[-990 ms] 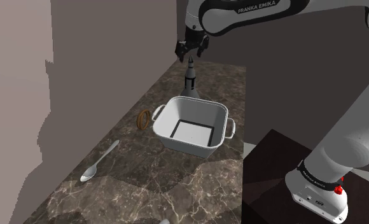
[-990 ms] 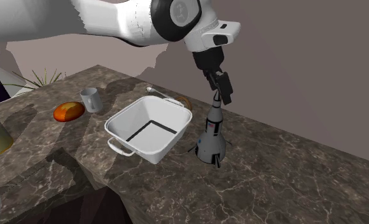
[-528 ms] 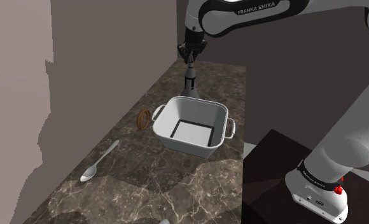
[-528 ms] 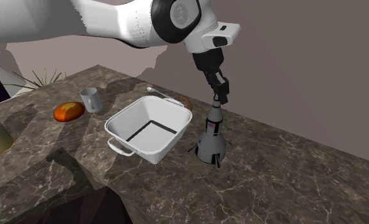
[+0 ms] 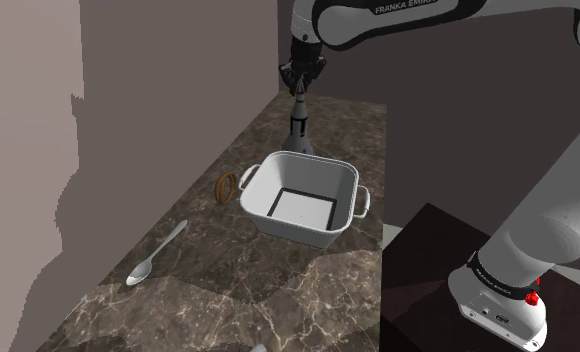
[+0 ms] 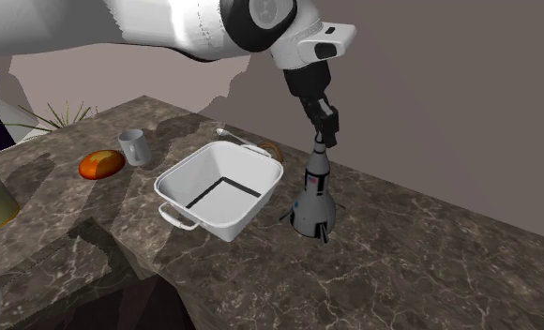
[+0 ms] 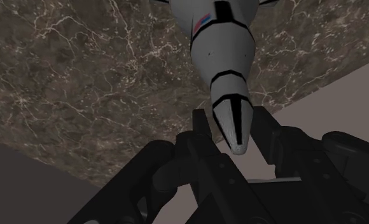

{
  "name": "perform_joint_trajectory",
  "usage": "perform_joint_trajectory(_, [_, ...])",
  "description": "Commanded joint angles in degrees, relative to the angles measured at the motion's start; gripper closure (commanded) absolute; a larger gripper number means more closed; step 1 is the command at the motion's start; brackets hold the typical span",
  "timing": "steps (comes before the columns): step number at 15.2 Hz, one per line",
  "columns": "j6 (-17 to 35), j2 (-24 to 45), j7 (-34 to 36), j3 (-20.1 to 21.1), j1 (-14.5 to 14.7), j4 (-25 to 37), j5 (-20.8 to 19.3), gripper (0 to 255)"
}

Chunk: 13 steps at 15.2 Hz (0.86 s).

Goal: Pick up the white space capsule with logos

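Note:
The space capsule [image 5: 298,128] is a grey-white rocket shape with dark bands and a small red and blue logo, standing upright on its legs beyond the white tub. My black gripper [image 5: 300,88] comes down from above and is shut on its pointed nose. In the second exterior view the capsule [image 6: 314,197] hangs straight below the gripper [image 6: 324,139], its legs at or just above the counter. Along the hand, the fingers [image 7: 202,130] clasp the capsule's nose [image 7: 231,114] from both sides, with the marbled counter behind it.
A white two-handled tub [image 5: 308,232] sits mid-counter, close beside the capsule. A brown ring [image 5: 225,186] and a spoon [image 5: 156,255] lie toward the shoulder view's left. A mug [image 6: 134,147] and an orange object [image 6: 101,164] are past the tub. A wall stands behind.
The fingers, open around the capsule's nose a second ago, have shut on it. The hand and the capsule have since risen slightly.

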Motion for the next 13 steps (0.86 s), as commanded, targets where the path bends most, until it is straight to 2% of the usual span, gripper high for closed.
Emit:
perform_joint_trajectory(1, [-1.45,0.08,-0.44,0.01,0.01,1.67,0.15,255])
perform_joint_trajectory(11, [-9.21,1.12,-2.05,0.29,0.33,10.54,0.49,255])
perform_joint_trajectory(13, [-9.33,1.15,-2.08,0.30,0.33,10.69,0.48,255])
